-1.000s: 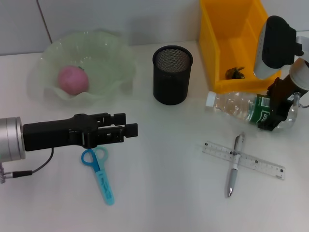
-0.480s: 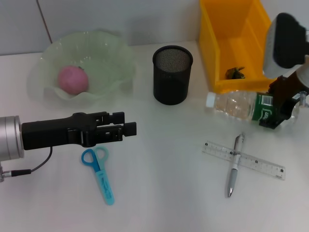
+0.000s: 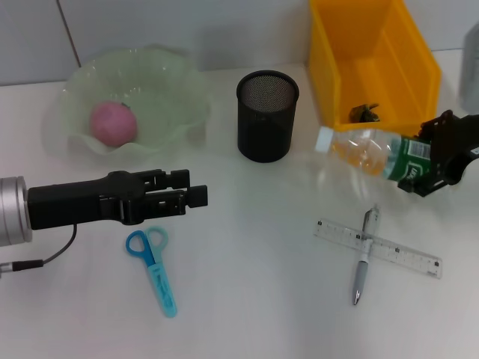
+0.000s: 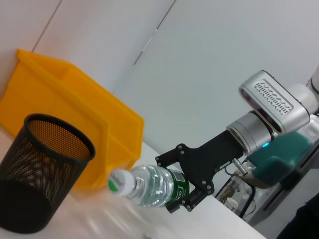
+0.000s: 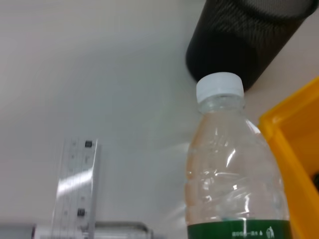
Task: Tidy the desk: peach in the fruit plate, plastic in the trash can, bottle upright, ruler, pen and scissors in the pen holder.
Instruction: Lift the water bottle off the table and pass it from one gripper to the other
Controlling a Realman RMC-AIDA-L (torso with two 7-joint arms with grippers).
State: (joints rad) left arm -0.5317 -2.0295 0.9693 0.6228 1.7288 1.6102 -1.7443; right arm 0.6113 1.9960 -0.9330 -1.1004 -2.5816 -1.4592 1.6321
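The white surface (image 3: 254, 299) carries a pale green fruit plate (image 3: 176, 90), a black mesh pen holder (image 3: 266, 116) and a yellow bin (image 3: 329, 82) along its far side. Nearer lie blue scissors (image 3: 153, 269) and a pen (image 3: 362, 258) crossed over a clear ruler (image 3: 404, 256).

Peach (image 3: 114, 123) in plate (image 3: 172, 82); pen (image 3: 363, 258) across ruler (image 3: 404, 256)
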